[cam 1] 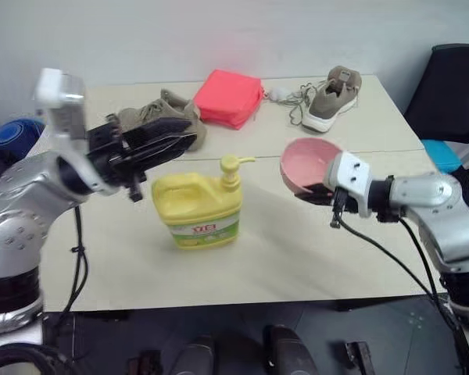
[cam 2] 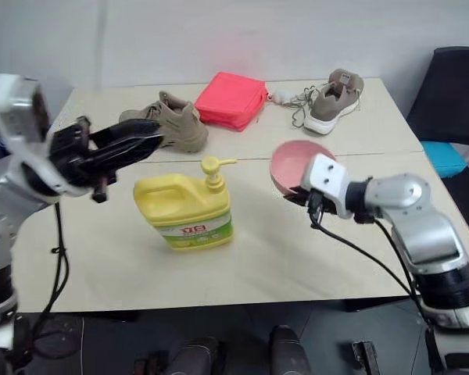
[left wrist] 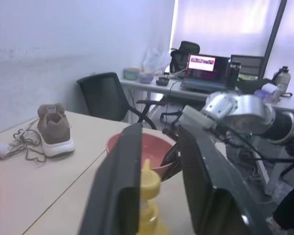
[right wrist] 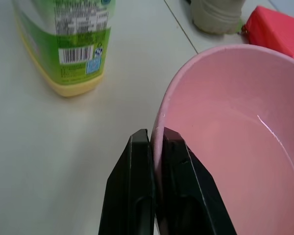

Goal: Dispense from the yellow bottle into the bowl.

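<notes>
Right wrist view is the nearest: my right gripper [right wrist: 156, 142] has its two black fingers pressed together on the rim of the bowl [right wrist: 235, 137], one finger outside the wall, one inside. The far side of the bowl is cut off by the edge of this picture. In the head views the bowl hangs tilted above the table [cam 1: 297, 258], its opening turned toward the yellow bottle [cam 1: 197, 207], and my wrist hides its lower part.

The yellow bottle stands upright on the table between my two arms, its pump nozzle pointing toward the bowl. The bowl is near the pump but apart from it.

My left gripper [cam 2: 144, 137] is raised above the table, beside and higher than the bottle, and holds nothing. In the left wrist view its fingers [left wrist: 120, 196] have a gap between them, and the pump top shows through this gap; the body of the bottle is hidden there.

Farther back lie a tan shoe [cam 1: 160, 117], a red pouch [cam 1: 229, 97] and a second shoe [cam 1: 334, 98] with loose laces.
</notes>
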Tool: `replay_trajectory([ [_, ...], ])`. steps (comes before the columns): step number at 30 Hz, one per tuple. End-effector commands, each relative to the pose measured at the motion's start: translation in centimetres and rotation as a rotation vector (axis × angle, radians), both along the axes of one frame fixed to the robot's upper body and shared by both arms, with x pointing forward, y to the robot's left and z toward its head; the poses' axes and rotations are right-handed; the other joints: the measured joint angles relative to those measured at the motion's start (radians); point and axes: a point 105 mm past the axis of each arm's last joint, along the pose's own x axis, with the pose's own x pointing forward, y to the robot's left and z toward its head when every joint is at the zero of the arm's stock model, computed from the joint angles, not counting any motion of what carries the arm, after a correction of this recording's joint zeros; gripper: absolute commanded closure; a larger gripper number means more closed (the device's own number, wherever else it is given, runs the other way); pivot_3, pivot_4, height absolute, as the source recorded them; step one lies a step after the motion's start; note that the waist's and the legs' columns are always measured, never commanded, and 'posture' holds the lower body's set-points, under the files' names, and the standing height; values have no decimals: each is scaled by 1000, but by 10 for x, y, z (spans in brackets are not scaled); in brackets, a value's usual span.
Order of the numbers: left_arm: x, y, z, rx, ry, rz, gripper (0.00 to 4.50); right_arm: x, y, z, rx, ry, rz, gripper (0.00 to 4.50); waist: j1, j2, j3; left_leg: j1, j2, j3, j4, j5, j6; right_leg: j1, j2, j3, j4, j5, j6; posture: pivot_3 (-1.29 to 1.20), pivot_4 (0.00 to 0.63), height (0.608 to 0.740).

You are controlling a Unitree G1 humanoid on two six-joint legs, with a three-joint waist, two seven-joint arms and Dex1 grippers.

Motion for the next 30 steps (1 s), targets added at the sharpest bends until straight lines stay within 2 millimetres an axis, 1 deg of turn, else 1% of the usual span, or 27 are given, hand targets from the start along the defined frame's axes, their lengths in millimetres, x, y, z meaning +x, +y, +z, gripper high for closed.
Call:
replay_trajectory([
  [1,11,-17,0,35,-39,-4,4459,-10,17,20,-47,-5,88,4500,-1,0,0,-5,-1,0,2,1,0,-6,0,0,3,1,1,0,150,740],
  [3,14,-26,-5,58,-32,-31,4485,-11,25,28,-49,-3,107,4500,-2,0,0,-10,-3,0,3,1,1,-12,-2,0,6,1,1,0,150,740],
  [5,16,-33,-10,79,-37,-44,4485,-11,31,32,-47,3,121,4500,-7,0,0,-18,-3,0,11,1,1,-18,-2,0,7,1,2,0,150,740],
  [9,20,-45,-12,72,-18,-58,4485,-14,40,35,-65,12,154,4500,-1,-1,0,-19,-4,-1,12,0,1,-18,-3,0,6,1,3,0,150,740],
  [15,22,-46,-18,105,-1,-49,4485,-22,47,36,-83,32,193,4500,0,-1,1,-19,-5,-1,15,1,2,-18,-3,1,8,3,4,0,150,740],
  [21,29,-44,-37,220,25,0,4485,-26,51,42,-81,16,208,4500,0,-1,1,-19,-5,-1,15,1,2,-18,-4,1,7,3,4,0,150,740],
  [25,31,-46,-56,306,88,1,4485,-28,54,45,-73,11,214,4500,0,-1,0,-18,-5,-1,15,1,2,-17,-4,1,8,3,4,0,150,740],
  [30,38,-49,-63,341,139,31,4485,-27,55,46,-67,10,210,4500,3,-2,0,-17,-6,-1,15,1,2,-16,-4,1,8,3,4,0,150,740],
])
